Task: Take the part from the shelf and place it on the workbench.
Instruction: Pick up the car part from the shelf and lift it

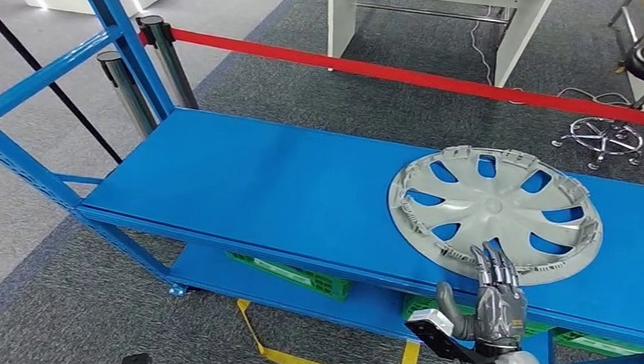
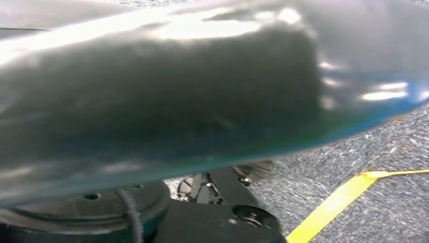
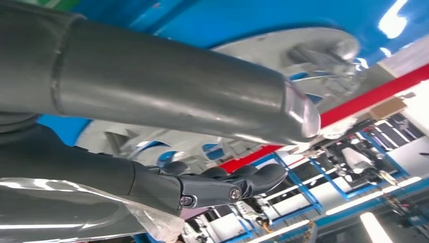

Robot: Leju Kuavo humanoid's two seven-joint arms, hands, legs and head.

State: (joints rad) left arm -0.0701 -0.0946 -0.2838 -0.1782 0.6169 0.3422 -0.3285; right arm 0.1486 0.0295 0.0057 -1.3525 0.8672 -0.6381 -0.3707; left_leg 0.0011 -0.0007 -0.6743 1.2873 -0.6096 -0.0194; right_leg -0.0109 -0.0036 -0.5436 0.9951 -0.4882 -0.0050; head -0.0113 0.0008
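Evidently early: nothing lifted yet.
Part: grey hubcap (image 1: 495, 214) lies flat on the blue shelf (image 1: 261, 179) top.
Right hand (image 1: 494, 298): released, fingers spread, tips at the hubcap's near rim.
Left hand: cannot tell.
Left: grasping, carrying, placing.

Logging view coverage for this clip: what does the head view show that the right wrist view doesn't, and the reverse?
Head view alone: the whole grey hubcap lying flat on the blue shelf, green crates beneath, yellow floor tape. Right wrist view alone: close-up of the thumb and dark fingers, blue racks behind. Both: right hand, open, at the hubcap's near rim, and red barrier tape.
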